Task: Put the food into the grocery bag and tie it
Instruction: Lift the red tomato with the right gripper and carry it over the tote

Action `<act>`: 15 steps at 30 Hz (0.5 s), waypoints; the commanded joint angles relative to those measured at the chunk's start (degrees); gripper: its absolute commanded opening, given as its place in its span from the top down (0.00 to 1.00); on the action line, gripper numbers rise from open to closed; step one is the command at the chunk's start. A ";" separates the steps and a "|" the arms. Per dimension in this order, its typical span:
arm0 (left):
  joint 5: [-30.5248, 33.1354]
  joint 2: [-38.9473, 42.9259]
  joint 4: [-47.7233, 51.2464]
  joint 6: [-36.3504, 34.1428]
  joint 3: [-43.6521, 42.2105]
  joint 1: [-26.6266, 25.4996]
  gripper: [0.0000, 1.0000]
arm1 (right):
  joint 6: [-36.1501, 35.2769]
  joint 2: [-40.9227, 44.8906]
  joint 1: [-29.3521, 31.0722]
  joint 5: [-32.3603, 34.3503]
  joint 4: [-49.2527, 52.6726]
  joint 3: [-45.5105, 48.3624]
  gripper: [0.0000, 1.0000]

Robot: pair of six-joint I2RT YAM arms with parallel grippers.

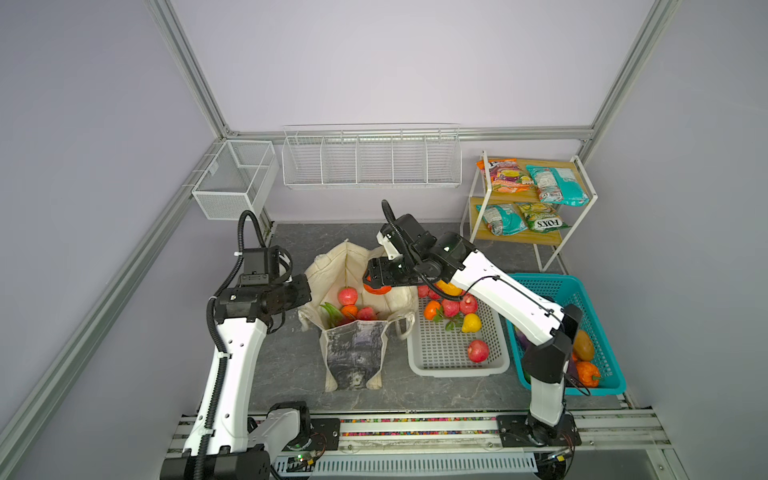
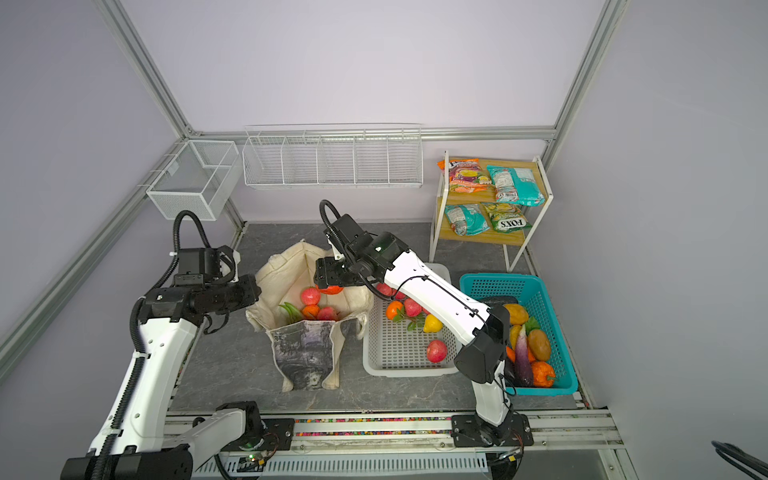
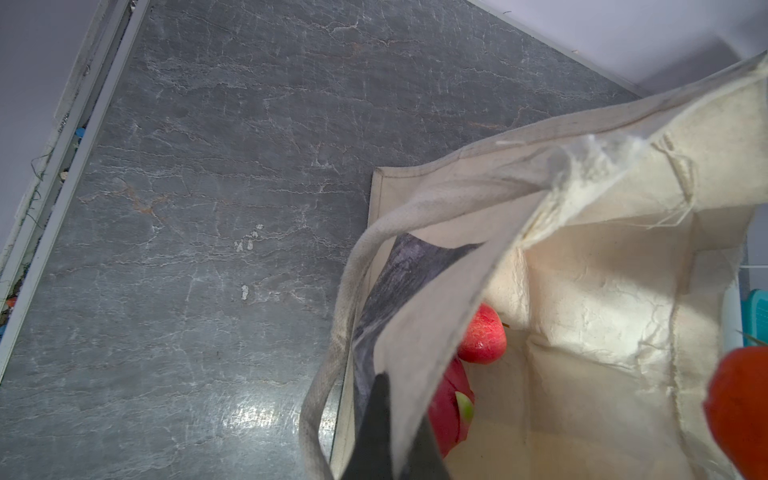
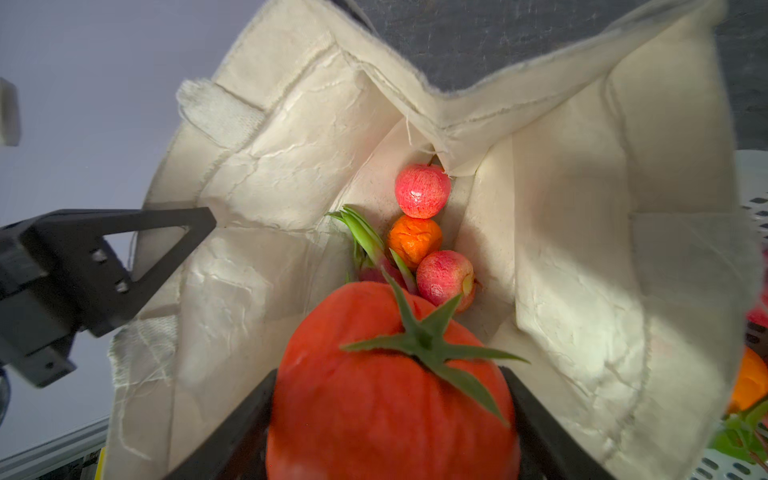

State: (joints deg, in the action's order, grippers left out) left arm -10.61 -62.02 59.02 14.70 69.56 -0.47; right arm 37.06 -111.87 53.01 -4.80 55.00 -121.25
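The cream canvas grocery bag [image 1: 355, 353] stands on the grey marbled desk [image 1: 286, 365], the white perforated plastic basket [image 1: 457, 371] right of it, the teal plastic basket [image 1: 540, 286] right of that. Two red toy apples [image 1: 347, 296] and a toy orange [image 1: 349, 311] lie in the bag. A red toy tomato [image 1: 380, 290] hangs over its mouth in the right claw [image 1: 372, 284]; the left claw [image 3: 397, 453] pinches its left rim.

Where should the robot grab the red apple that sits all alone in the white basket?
Across its round middle, coming straight down from above. The apple lies alone on the floor of the white basket, apart from the other fruit, so its sides look free. The basket's walls would probably get in the way of a sideways reach.
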 commanded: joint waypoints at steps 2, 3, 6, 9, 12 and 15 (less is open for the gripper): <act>-1.08 1.11 0.21 0.49 1.61 0.27 1.00 | -0.79 -2.89 0.51 -2.36 -2.43 -1.09 0.35; -1.23 1.11 0.17 0.51 1.55 0.29 1.00 | -0.76 -3.54 0.60 -2.56 -2.60 -1.08 0.34; -1.20 1.20 0.14 0.51 1.63 0.29 1.00 | -0.89 -5.50 1.11 -2.78 -2.98 -1.09 0.31; -1.20 1.31 0.22 0.35 1.68 0.27 1.00 | -1.01 -7.40 1.61 -3.29 -3.06 -1.68 0.26; -1.25 1.38 0.22 0.33 1.72 0.29 1.00 | -1.29 -8.89 2.15 -2.80 -3.10 -2.14 0.21; -1.36 1.46 0.23 0.33 1.72 0.25 1.00 | -2.00 -9.76 2.63 -1.95 -3.41 -2.08 0.17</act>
State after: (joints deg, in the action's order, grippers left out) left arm -11.05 -61.76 59.00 14.72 69.56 -0.47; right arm 36.21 -121.08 55.00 -6.94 52.73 -121.91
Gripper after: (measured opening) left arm 0.047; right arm 0.821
